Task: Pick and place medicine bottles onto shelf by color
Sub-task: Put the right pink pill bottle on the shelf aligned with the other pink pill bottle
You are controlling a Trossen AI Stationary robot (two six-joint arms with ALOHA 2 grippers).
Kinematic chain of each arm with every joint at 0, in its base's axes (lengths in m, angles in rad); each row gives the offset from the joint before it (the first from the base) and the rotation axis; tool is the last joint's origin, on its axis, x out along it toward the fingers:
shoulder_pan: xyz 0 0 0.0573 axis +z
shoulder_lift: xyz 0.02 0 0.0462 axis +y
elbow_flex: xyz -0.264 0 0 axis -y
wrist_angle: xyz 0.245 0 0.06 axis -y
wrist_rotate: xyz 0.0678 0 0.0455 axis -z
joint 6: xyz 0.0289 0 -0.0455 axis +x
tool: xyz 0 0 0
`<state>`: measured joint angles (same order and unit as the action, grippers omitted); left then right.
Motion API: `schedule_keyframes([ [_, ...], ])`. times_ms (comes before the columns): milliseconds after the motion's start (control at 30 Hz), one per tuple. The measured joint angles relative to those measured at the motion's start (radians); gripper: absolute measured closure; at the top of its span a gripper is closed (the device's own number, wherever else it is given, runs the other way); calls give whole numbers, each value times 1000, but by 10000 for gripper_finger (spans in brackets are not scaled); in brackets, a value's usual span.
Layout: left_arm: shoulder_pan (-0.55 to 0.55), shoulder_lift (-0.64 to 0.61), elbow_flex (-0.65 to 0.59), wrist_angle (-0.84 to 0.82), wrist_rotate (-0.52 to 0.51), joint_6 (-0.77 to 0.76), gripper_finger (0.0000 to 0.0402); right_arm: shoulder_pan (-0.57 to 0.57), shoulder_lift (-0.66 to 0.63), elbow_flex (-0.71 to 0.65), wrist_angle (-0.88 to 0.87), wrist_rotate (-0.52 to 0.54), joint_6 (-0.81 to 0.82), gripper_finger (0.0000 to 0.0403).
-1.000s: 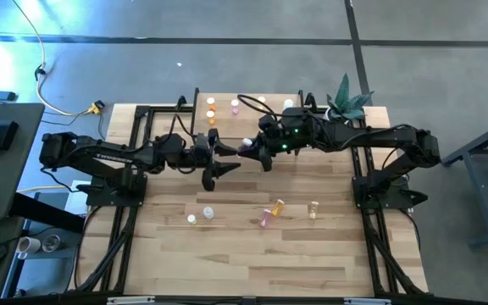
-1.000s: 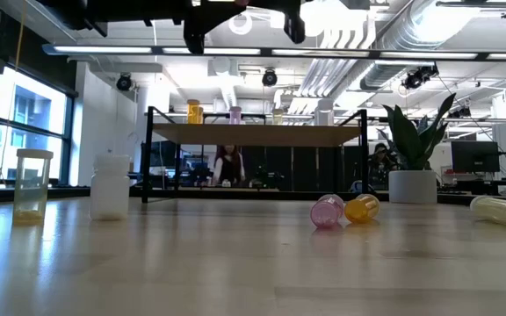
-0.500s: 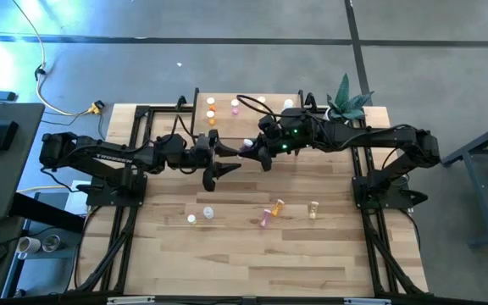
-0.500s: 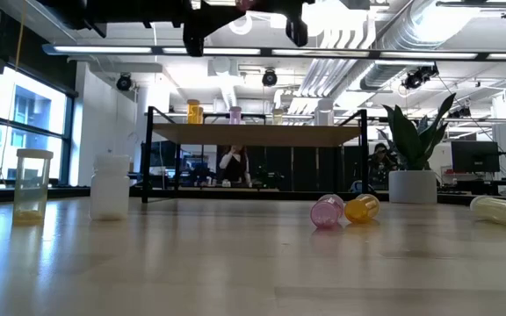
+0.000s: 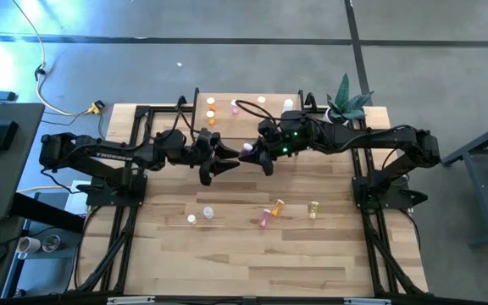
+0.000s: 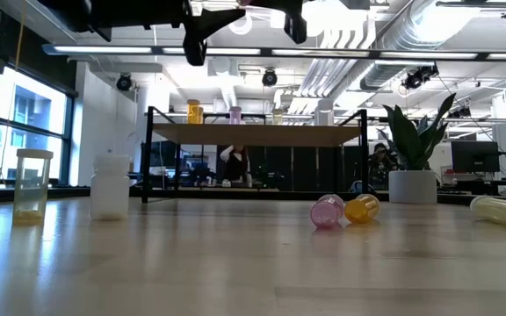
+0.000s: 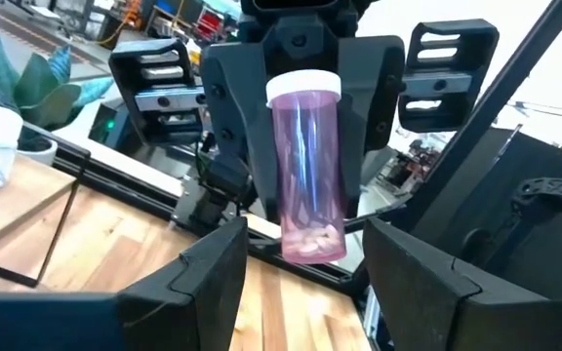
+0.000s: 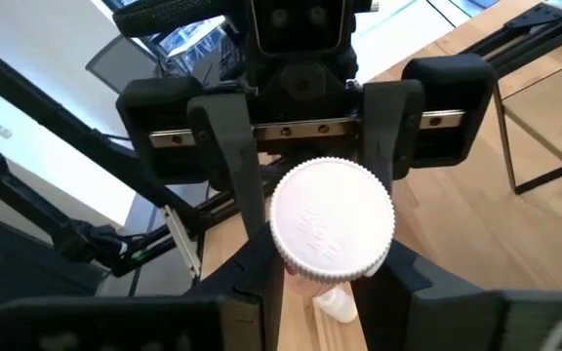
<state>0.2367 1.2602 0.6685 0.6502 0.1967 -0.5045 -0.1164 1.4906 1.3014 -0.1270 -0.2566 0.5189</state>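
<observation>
- My right gripper is clenched on a pink medicine bottle, holding it in the air above the middle of the table, in front of the shelf.
- In the left wrist view the pink bottle's long axis runs along my right gripper's fingers, white cap at one end and the rounded base at the other; small pale pills lie at the base end.
- In the right wrist view I look straight down on the white cap, so the bottle's axis points toward that camera.
- My left gripper faces the right one, just beside it, fingers spread apart on either side of the bottle's base and not touching it.
- On the shelf stand two orange bottles, a pink one and pale ones, all upright.
- On the table a pink bottle and an orange bottle lie on their sides, touching; a yellow bottle lies further off.
- A clear bottle and a white bottle stand upright near each other.
</observation>
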Motion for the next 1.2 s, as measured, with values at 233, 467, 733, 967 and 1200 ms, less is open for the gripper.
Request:
schedule_keyframes([
  [233,0,0,0,-1,6,-42,206,27,10,0,24,43,8,317],
  [467,-2,0,0,-1,10,-43,207,41,23,-1,27,57,42,317],
  [733,-2,0,0,-2,40,-42,242,41,24,-1,40,81,56,317],
  [967,-2,0,0,-2,54,-43,274,41,24,-1,41,81,58,317],
  [1200,-2,0,0,-3,62,-45,288,41,24,-1,41,83,58,317],
])
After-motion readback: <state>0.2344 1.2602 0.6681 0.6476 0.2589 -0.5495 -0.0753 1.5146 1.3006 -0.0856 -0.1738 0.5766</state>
